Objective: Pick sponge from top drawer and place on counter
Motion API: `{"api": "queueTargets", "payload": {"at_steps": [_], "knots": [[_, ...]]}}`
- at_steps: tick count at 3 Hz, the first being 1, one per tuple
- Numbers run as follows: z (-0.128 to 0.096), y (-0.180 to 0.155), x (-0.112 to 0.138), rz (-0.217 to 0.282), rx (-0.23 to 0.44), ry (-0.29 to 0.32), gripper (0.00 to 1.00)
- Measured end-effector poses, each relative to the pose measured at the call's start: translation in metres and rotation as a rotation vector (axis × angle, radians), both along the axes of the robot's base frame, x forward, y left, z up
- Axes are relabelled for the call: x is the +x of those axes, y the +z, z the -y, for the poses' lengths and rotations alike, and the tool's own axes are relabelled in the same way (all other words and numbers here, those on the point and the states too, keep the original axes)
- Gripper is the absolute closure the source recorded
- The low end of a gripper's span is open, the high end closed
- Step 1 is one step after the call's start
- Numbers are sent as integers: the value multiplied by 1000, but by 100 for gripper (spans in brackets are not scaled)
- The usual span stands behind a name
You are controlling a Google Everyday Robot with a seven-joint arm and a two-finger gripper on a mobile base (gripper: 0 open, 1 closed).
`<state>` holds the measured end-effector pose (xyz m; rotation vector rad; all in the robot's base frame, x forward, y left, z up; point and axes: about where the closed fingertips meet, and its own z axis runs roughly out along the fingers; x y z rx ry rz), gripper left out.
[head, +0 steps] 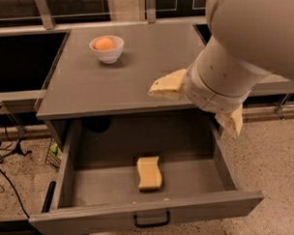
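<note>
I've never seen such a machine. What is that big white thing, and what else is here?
The big white shape is a robot's arm, seen by one camera looking down from above. At its end is the gripper, two cream fingers spread open, holding nothing, above the front right edge of the counter. Below, the top drawer is pulled open; a pale yellow sponge lies in it. On the counter stands a white bowl with an orange fruit inside.
</note>
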<state>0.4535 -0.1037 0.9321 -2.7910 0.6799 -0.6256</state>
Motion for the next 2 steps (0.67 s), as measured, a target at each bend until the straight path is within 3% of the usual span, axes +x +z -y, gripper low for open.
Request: {"api": "queueTargets", "payload": {"at_steps": [1,2], "knots": [[0,-4,3,7,8,29,0],[-11,-19,13,8,21,119,0]]}}
